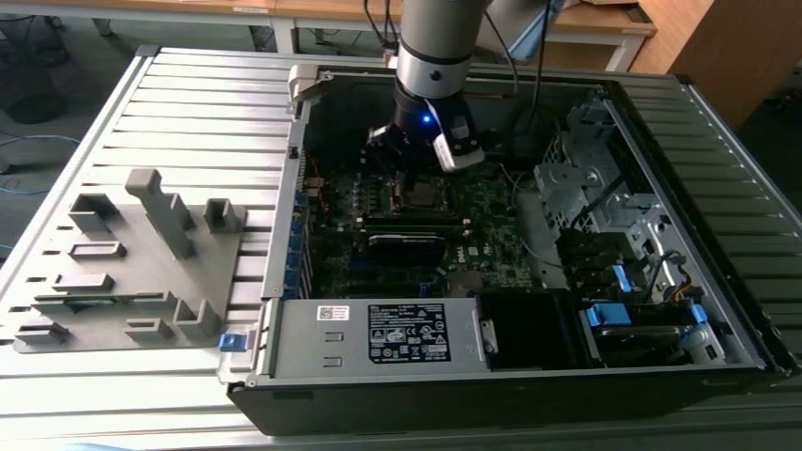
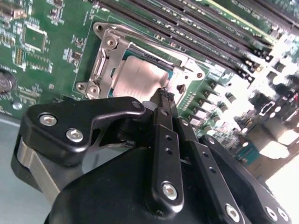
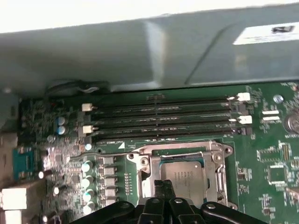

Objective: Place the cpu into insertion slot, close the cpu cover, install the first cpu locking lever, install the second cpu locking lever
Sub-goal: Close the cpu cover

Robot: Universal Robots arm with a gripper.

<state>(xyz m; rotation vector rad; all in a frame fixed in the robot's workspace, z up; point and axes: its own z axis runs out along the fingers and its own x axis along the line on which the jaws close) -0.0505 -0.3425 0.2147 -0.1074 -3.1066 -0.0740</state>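
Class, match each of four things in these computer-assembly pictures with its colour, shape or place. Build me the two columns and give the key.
Things:
1. cpu
2. memory slots
3. gripper
4. grey block tray

Descriptions:
A. long, narrow and black
B. silvery-grey and square
C. pale grey, at the exterior view's left
D. black, poised over the cpu

Pairs: 1-B, 2-A, 3-D, 4-C
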